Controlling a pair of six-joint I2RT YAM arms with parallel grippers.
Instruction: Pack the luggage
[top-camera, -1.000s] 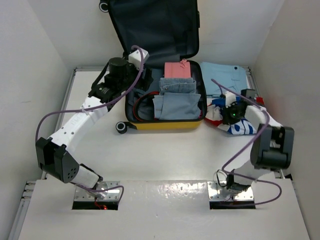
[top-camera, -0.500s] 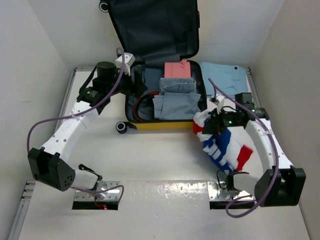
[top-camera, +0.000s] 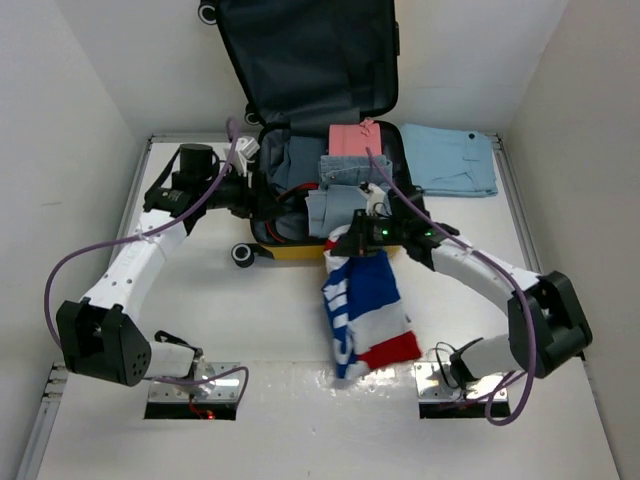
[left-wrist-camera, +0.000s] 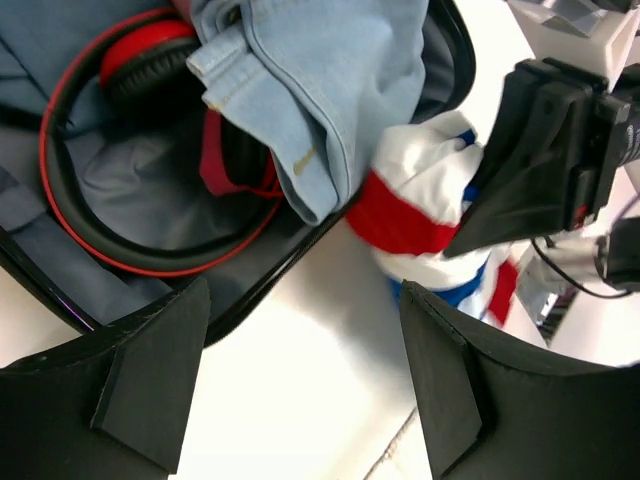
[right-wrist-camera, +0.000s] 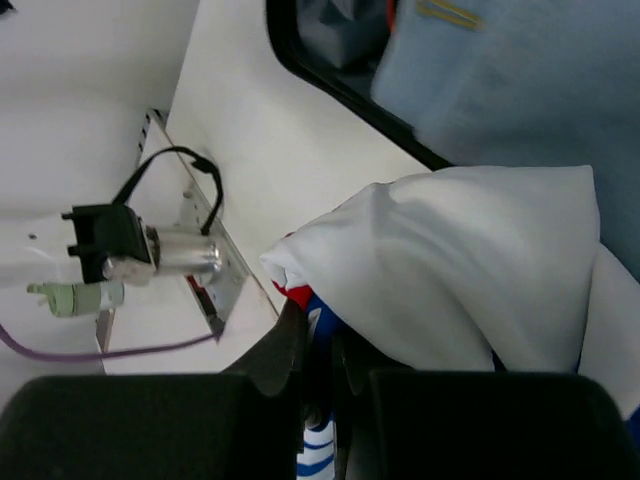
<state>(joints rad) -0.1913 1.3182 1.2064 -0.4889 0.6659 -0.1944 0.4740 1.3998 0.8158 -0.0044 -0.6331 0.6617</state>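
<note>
The luggage lies open at the back of the table, its dark lid leaning on the wall. It holds blue denim, a pink item and red headphones. My right gripper is shut on a red, white and blue garment that hangs over the luggage's front rim. In the right wrist view the jaws pinch that garment. My left gripper is open and empty at the luggage's left side. Its wrist view shows the headphones, the denim and the garment.
A folded light blue shirt lies on the table right of the luggage. A black wheel sticks out at the luggage's front left corner. White walls close in both sides. The arm bases' metal plates sit at the near edge.
My right arm has swung left, carrying the garment from the table's right side to the luggage's front edge. My left arm has moved down and toward the front.
</note>
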